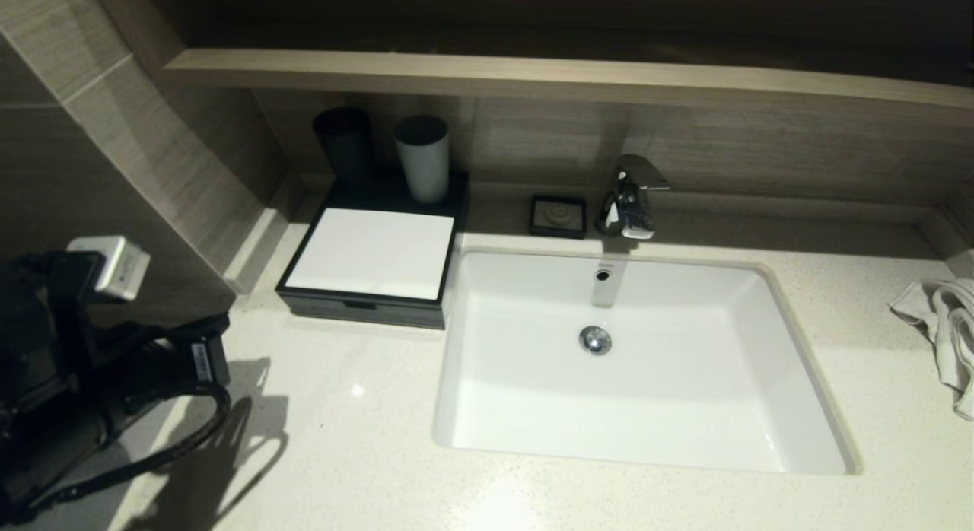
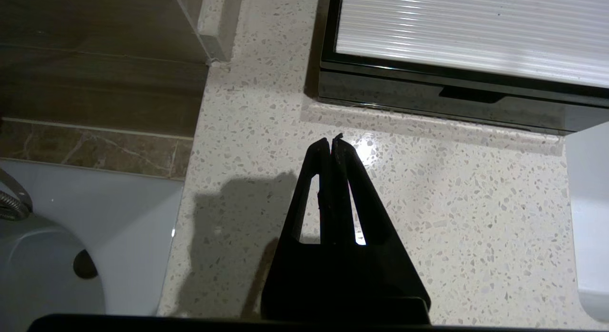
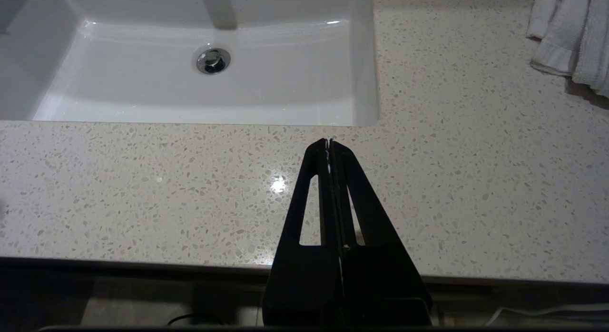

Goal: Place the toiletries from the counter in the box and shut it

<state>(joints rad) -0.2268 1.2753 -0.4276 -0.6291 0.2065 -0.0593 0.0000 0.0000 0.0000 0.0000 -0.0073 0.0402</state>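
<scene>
No toiletries are showing on the counter [image 1: 365, 440]; the box [image 1: 370, 251] is sitting with its drawer [image 2: 456, 100] flush, left of the sink [image 1: 791, 379].
I am holding my left gripper [image 2: 332, 142] pressed together and empty over bare stone just before the drawer front; my right gripper [image 3: 329, 142] is parked, fingers together, at the counter edge. I am judging the job finished: withdraw clear, without brushing the drawer.
</scene>
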